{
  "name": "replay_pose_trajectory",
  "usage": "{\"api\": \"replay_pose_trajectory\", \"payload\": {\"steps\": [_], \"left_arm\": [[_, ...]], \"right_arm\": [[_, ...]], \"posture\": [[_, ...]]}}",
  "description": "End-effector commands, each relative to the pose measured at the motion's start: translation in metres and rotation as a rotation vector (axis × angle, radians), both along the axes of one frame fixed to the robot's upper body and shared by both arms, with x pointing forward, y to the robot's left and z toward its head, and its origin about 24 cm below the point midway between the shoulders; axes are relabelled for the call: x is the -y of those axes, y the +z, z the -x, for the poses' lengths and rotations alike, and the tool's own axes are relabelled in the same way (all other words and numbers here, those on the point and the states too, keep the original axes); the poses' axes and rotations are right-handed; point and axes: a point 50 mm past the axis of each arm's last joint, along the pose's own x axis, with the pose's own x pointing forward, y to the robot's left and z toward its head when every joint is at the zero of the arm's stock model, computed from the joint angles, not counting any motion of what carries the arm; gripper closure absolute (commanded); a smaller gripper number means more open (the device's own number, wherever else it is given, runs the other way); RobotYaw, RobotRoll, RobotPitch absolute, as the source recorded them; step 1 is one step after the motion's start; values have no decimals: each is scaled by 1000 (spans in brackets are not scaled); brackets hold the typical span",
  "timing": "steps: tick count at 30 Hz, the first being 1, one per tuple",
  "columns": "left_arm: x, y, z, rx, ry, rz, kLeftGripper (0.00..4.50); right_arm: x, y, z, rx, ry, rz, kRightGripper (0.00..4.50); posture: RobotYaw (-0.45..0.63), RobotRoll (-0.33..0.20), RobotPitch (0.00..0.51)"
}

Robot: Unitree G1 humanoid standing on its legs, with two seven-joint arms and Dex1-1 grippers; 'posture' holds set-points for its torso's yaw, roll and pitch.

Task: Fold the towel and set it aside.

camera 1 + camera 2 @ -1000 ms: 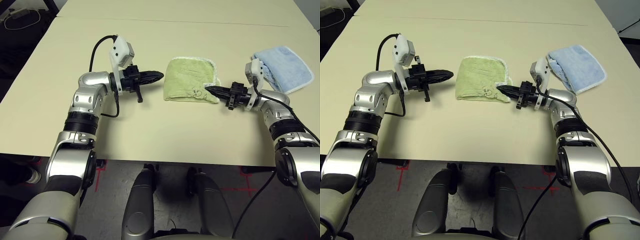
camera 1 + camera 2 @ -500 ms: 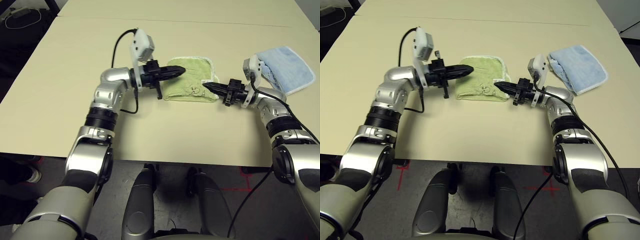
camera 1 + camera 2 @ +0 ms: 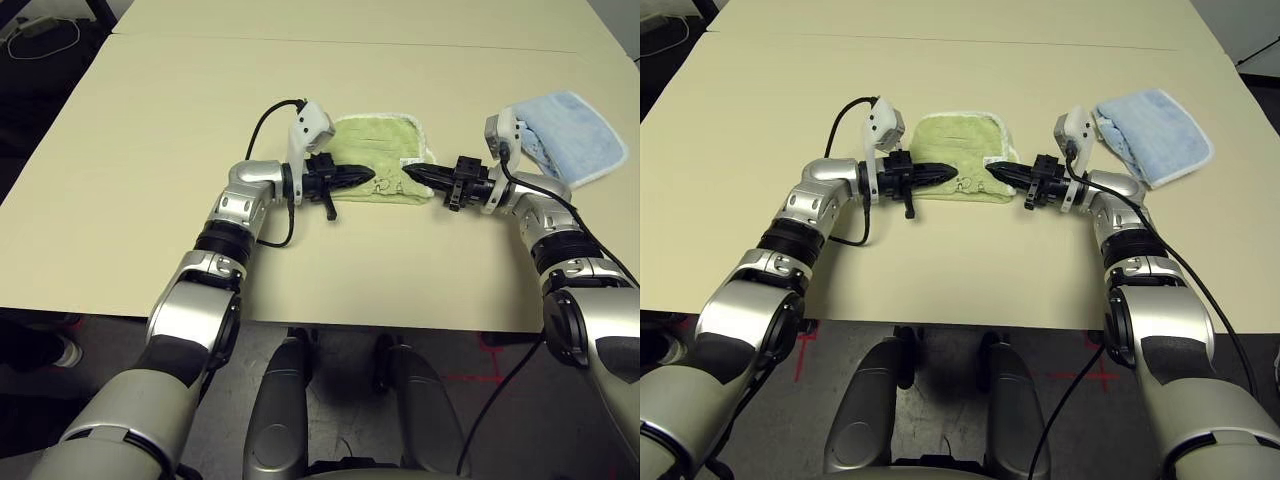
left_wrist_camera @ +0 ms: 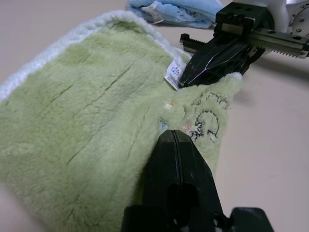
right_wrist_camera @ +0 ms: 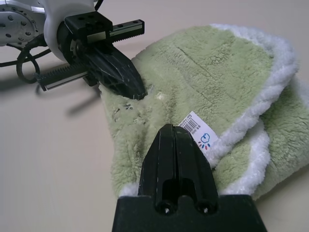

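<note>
Your table [image 3: 150, 130] carries two towels. The folded green towel [image 3: 375, 150] lies at upper centre of the frame; one light blue towel [image 3: 575, 135] sits at upper right. Your left gripper [image 3: 362, 176] is clenched shut, its tip on the green towel's near edge by the embroidered motif [image 4: 205, 121]. Your right gripper [image 3: 415, 172] is likewise clenched, tip touching the towel's right corner beside the white label [image 5: 198, 133].

A small white tag [image 5: 199, 133] sewn into the white edging of the green towel [image 5: 203, 77] lies just beside the tip of the right gripper [image 5: 170, 133]. It carries a barcode and a small red-and-blue logo, too small to read. The dark stitched figure [image 4: 206, 121] near the left gripper's [image 4: 175, 137] tip holds no letters.
</note>
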Motion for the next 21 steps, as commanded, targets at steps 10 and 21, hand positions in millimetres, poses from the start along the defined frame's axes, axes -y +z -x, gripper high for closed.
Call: {"api": "replay_pose_trajectory", "payload": {"steps": [10,21], "left_arm": [[-24,19,-3,17,21,-4,4477],[-10,50,-19,33,134,124,4477]], "right_arm": [[4,19,-3,40,-8,-44,4500],[-4,47,-23,56,-211,-104,4500]], "posture": [[96,0,252],[95,0,250]]}}
